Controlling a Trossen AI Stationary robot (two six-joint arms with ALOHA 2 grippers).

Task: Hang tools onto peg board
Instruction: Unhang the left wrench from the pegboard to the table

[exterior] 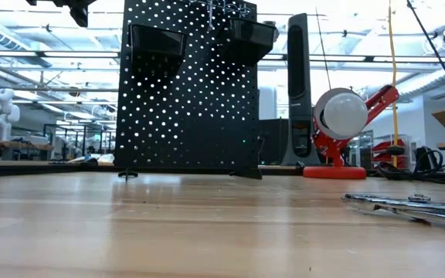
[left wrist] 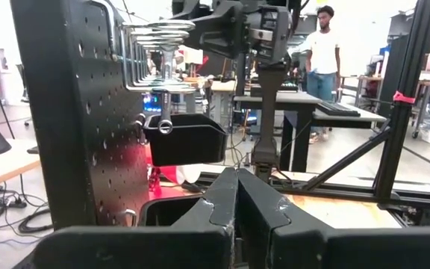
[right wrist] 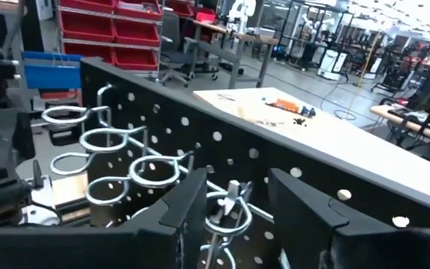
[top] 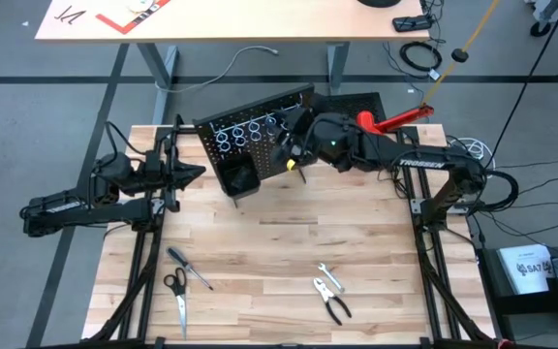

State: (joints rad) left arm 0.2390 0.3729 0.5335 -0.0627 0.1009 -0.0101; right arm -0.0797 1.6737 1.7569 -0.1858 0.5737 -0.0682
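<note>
Tools lie across the table's near side, left to right: scissors (top: 175, 291), a screwdriver (top: 190, 268), a small wrench (top: 329, 275) and pliers (top: 332, 301). Farther back the left gripper (top: 194, 173) waits clenched, holding nothing. At the peg board (top: 250, 136) the right gripper (right wrist: 234, 202) straddles a wrench (right wrist: 226, 217) threaded through a ring (right wrist: 226, 217); whether it grips, I cannot tell. I'd let go only once it hangs plumb.
</note>
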